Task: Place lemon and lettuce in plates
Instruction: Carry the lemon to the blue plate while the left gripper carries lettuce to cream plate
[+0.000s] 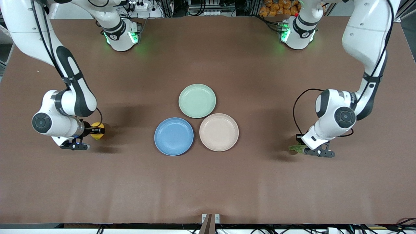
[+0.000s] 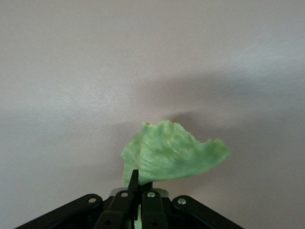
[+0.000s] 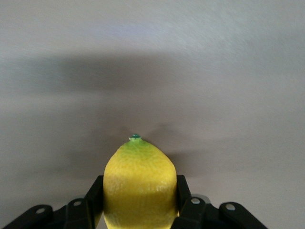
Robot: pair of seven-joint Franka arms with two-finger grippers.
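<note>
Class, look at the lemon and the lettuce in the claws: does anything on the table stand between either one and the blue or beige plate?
Nothing visible does. Bare table separates the lemon in the right claw from the blue plate, and the lettuce in the left claw from the beige plate.

White arms [image 1: 334, 117] with black joints, black cables, green-lit bases [image 1: 122, 35]

Brown table [image 1: 208, 182]. Bright yellow lemon [image 3: 138, 188] with a green tip. Pale green, crinkled lettuce [image 2: 171, 157]. Blue plate [image 1: 174, 136]; beige-pink plate [image 1: 219, 132]; pale green plate [image 1: 197, 100]. White arms with black joints, green lights at their bases; black grippers.
</note>
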